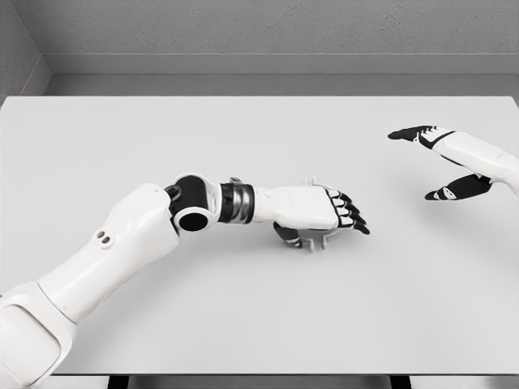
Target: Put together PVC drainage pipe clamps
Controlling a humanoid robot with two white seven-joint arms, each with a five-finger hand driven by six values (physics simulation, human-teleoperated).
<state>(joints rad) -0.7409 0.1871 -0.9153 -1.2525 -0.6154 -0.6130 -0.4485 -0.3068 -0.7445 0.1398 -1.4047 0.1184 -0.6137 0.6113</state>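
1. The left hand (312, 212) lies over the grey clamp (315, 241) mid-surface (259, 324), thumb curled under it; whether it truly grips, I cannot tell.
2. Best to seat the fingers firmly before lifting.
3. The right hand (442, 162) hovers spread, holding nothing.

The table (243, 324) lies bare in front, at the back and far left. Mid-table the left arm (138, 235) slants across, its hand (312, 209) covering a grey clamp (312, 240). The right hand (450, 162) hangs near the right edge; a bare gap separates the hands.
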